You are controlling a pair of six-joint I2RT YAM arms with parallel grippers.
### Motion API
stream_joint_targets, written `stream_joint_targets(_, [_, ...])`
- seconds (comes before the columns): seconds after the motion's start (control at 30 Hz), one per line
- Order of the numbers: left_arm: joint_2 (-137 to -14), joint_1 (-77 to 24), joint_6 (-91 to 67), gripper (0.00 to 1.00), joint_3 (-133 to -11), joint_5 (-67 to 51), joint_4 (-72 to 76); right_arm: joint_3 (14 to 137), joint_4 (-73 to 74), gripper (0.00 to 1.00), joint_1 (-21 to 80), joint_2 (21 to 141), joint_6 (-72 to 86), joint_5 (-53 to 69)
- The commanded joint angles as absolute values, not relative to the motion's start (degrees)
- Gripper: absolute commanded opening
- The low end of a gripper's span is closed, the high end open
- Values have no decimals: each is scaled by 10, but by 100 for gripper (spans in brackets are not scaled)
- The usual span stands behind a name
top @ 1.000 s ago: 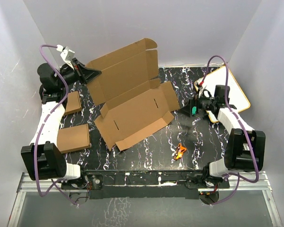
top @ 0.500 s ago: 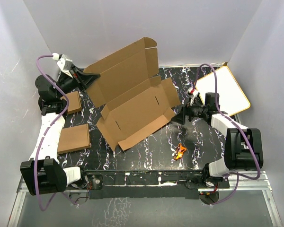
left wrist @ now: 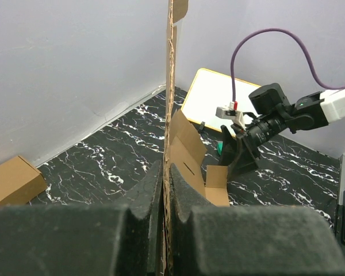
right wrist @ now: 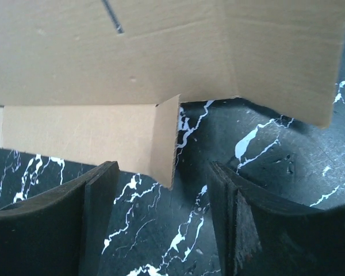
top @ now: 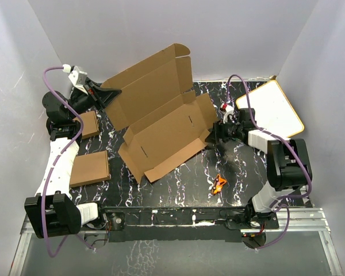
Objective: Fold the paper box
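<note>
Tabletop (top: 184,185); left gripper (left wrist: 166,172) tight on box (top: 161,133)

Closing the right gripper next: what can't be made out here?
Left wrist: paper box edge-on in the left gripper; its panels hidden.
Right wrist: frame edges cut the box off; only part of its panels and flaps shows.
Top external: right gripper too dark to show contact; orange item too small to identify.

The black, white-veined tabletop (top: 178,190) is carrying a big cardboard sheet (top: 161,138) in the middle, with its near part resting on the surface. At the left edge a nearer box (top: 89,168) and a farther box (top: 89,125) are sitting. A white board (top: 270,112) is lying at the far right, and a small orange thing (top: 219,184) is lying near right, apart from the sheet.
</note>
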State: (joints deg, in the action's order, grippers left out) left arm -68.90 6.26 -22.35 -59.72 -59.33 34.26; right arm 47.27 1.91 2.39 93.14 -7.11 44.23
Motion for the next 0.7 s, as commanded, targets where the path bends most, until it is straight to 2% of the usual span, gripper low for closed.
stream_joint_targets(0.0, [-668, 62, -236, 0, -607, -594, 375, 517, -15, 62, 22, 966, -39, 429])
stream_joint_targets(0.07, [-668, 62, -240, 0, -609, -595, 375, 528, -12, 54, 23, 985, -34, 440])
stream_joint_targets(0.17, [-668, 62, -244, 0, -611, -596, 373, 538, -10, 21, 22, 997, -30, 482])
stream_joint_targets(0.23, [-669, 62, -244, 0, -614, -600, 363, 539, -7, 8, 21, 987, -38, 483])
stream_joint_targets(0.5, [-669, 62, -207, 0, -635, -613, 284, 527, -5, 8, -18, 897, -75, 447])
stream_joint_targets(0.57, [-669, 62, -198, 6, -640, -613, 269, 521, -3, 8, -20, 887, -84, 444])
stream_joint_targets(0.67, [-671, 62, -186, 11, -646, -613, 246, 520, -1, 8, -21, 881, -90, 443])
